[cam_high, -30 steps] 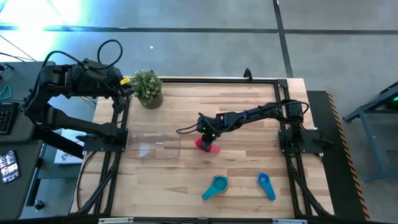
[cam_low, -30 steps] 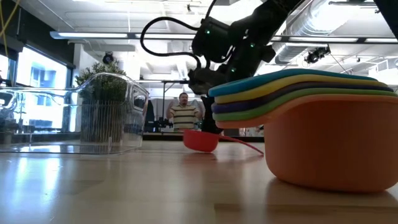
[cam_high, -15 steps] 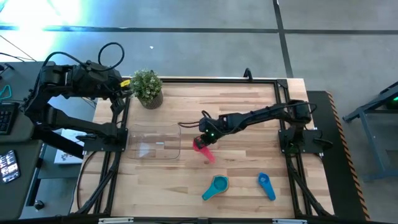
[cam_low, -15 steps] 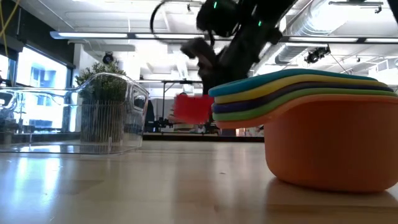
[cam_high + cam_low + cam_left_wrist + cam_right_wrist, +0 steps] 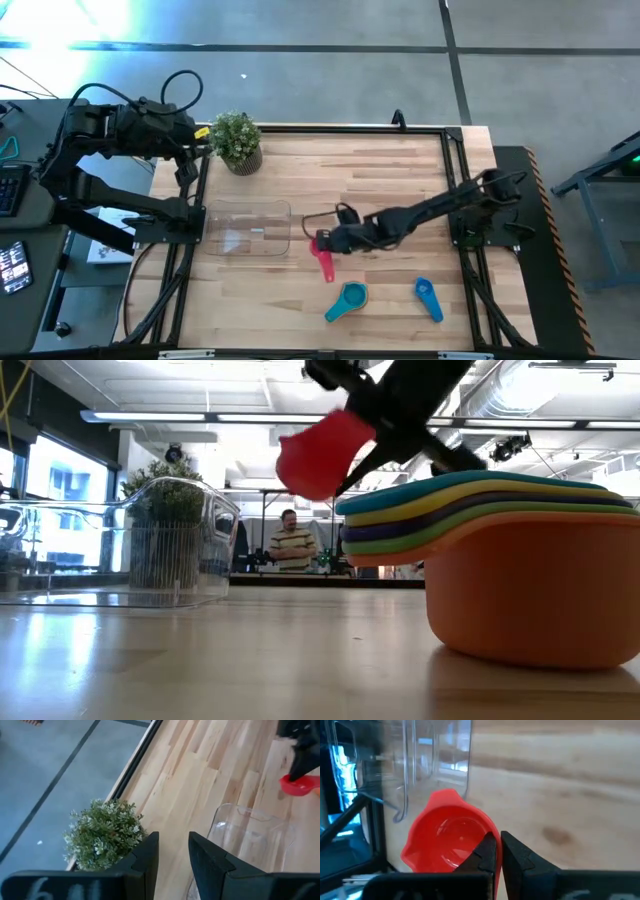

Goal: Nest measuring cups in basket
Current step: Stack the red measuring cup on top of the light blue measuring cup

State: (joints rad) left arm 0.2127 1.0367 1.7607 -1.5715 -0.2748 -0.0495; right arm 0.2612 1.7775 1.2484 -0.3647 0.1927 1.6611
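The right gripper (image 5: 322, 240), fingers pinched tight on the red-pink cup (image 5: 325, 258), holds it aloft just at three o'clock of the clear basket (image 5: 245, 229). The left gripper (image 5: 190, 150) waits open near the plant (image 5: 237, 139), at eleven o'clock.

**Bystanders on and around the bench**

A small potted green plant (image 5: 237, 141) stands at the far left corner of the wooden table (image 5: 400, 180), well apart from the right claw and close beside the left one; the left wrist view shows its leafy top (image 5: 103, 833). Beyond the right claw, in the room behind the table, a person in a striped shirt (image 5: 291, 544) stands. A keyboard (image 5: 9, 186) lies off the table's left side.
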